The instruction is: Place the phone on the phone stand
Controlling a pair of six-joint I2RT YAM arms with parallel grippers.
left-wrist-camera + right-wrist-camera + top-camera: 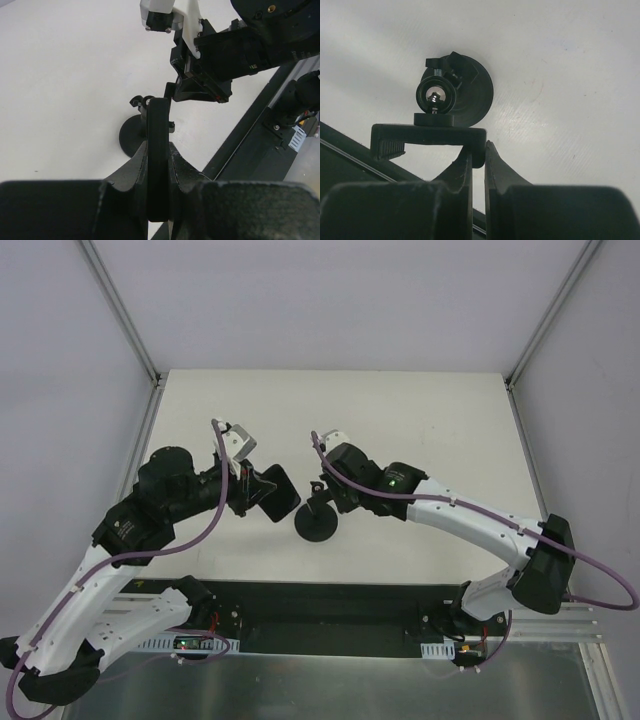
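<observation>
White tabletop (400, 420): phone (158, 160) within left pincer (158, 148)

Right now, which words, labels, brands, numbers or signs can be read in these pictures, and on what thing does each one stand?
None: no text can be read in any view.
Slim flat black phone: plain edge only, no brand visible.
Small black stand with a round disc base: no print.
White slotted strip by the left arm's base: too small to tell.

no text, label, brand, number or sign can be read in any view.
</observation>
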